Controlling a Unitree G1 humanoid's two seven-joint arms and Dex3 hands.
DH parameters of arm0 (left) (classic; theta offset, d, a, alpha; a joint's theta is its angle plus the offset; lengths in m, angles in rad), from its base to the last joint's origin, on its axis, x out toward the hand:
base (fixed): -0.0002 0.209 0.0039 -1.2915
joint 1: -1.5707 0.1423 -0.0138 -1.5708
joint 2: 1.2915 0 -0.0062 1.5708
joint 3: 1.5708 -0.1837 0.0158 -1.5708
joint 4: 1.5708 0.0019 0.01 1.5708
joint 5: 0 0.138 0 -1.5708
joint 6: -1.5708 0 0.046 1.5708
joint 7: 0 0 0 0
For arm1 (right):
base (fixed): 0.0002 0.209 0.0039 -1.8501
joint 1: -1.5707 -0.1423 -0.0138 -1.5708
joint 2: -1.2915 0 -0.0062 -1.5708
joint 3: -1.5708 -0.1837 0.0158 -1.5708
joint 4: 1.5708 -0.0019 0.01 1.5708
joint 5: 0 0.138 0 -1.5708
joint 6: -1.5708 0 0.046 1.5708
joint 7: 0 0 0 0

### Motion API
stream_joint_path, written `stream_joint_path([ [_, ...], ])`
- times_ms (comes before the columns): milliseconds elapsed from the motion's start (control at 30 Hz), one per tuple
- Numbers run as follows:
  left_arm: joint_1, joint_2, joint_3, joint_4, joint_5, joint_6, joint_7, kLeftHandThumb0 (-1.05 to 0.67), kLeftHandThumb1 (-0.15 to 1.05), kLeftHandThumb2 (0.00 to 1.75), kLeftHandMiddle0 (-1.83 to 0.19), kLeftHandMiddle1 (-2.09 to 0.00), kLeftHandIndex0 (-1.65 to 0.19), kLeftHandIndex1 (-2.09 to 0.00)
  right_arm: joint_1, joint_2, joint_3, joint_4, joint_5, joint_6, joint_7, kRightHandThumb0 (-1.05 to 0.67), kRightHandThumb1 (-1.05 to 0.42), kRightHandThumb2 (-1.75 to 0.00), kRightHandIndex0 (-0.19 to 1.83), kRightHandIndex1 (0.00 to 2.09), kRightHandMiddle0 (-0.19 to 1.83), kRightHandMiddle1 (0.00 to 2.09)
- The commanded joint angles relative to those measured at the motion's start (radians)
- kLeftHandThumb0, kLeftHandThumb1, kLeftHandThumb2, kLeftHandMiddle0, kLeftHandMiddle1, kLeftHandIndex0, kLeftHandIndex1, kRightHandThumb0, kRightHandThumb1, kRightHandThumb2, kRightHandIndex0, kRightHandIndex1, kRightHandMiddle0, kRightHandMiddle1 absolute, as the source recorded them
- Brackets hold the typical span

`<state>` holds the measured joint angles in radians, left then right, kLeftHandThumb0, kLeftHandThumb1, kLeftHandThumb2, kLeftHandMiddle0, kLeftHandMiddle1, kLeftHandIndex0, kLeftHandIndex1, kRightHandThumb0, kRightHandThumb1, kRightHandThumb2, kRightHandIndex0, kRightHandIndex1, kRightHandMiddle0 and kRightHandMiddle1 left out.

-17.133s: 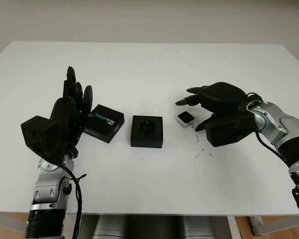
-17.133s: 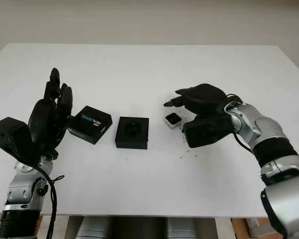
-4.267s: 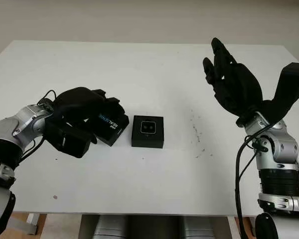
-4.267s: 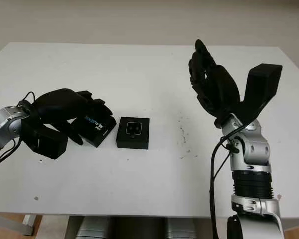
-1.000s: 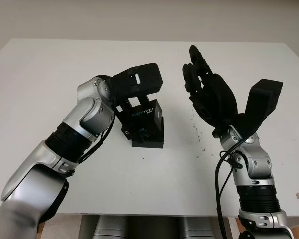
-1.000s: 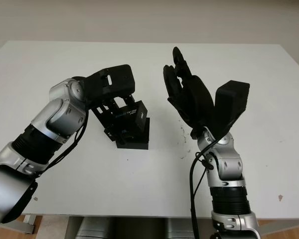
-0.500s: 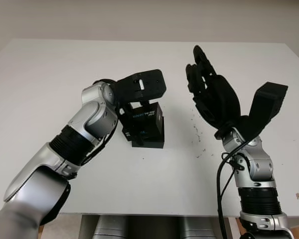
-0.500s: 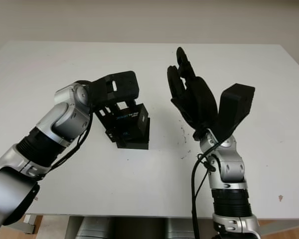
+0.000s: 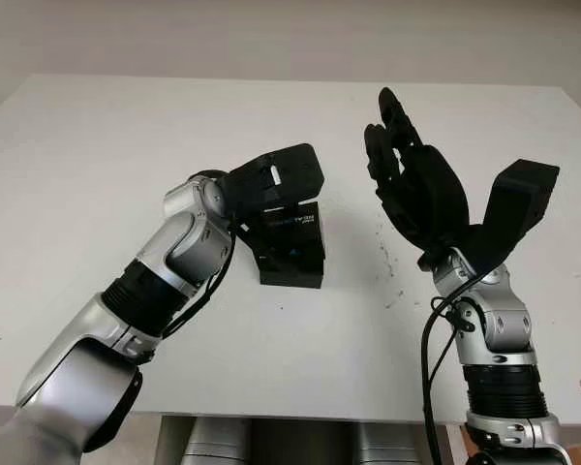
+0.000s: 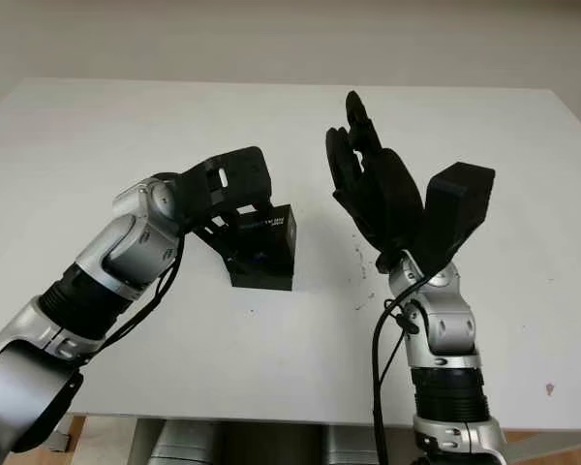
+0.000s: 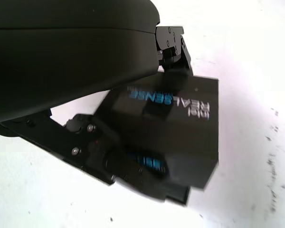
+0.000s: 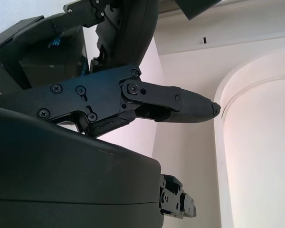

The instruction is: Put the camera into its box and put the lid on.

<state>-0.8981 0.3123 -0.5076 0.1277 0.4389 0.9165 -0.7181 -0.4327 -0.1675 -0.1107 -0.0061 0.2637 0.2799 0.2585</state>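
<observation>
The left hand has its fingers clamped on the lid, held tilted directly over the box at bench centre for seating. Right hand, open, is raised at 3 o'clock, clear.

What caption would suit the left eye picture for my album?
Left hand lowers the lid onto the box; right hand raised, open.

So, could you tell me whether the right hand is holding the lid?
No, the left hand holds the lid over the box.
</observation>
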Motion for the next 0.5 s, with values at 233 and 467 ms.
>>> stream_joint_path([
  [233, -0.009, -0.01, -0.068, -0.062, -0.018, 0.016, -0.03, -0.49, 1.05, 0.22, 0.19, -0.86, 0.19, -0.82, -0.01, -0.001, 0.002, -0.009, -0.004, -0.013, 0.001, -0.66, -1.05, -0.55, -0.19, 0.0, -0.19, 0.0],
  [467, -0.005, 0.036, -0.095, -0.113, -0.019, 0.001, -0.075, -0.48, 1.05, 0.2, 0.19, -0.63, 0.19, -0.42, -0.01, -0.005, 0.004, -0.014, -0.012, -0.008, 0.001, -0.66, -1.05, -0.56, -0.19, 0.0, -0.19, 0.0],
])
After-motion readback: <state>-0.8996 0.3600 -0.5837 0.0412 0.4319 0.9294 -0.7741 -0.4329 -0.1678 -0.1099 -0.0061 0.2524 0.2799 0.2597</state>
